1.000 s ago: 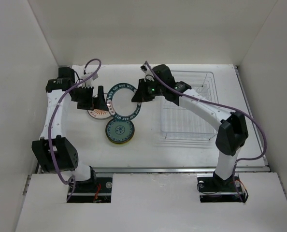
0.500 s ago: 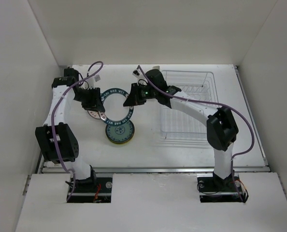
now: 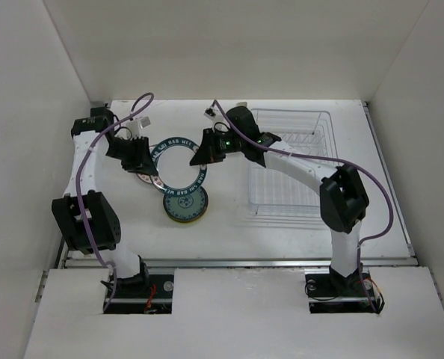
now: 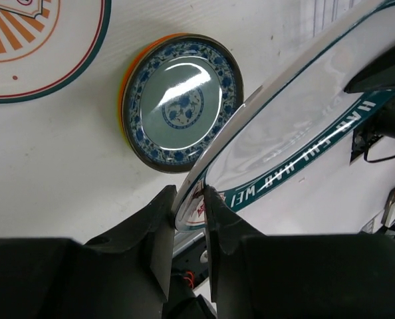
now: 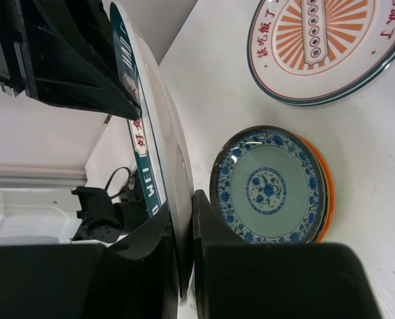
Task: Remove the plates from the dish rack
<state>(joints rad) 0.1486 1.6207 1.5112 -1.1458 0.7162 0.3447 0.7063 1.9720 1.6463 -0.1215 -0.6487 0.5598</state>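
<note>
Above the counter point(image 3: 229, 233), left gripper point(image 4: 189, 203) and right gripper point(image 5: 183, 226) each pinch the glossy teal-rimmed plate point(image 3: 176, 163). Only the wrist views plainly show an orange plate point(image 5: 325, 193) under the blue-patterned plate point(image 5: 267, 186).

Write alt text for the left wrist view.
The left gripper pinches the rim of a white plate with a teal lettered band, held tilted above the table. On the table beneath, a blue-patterned plate sits on an orange plate, and part of a sunburst plate shows at the top left.
</note>
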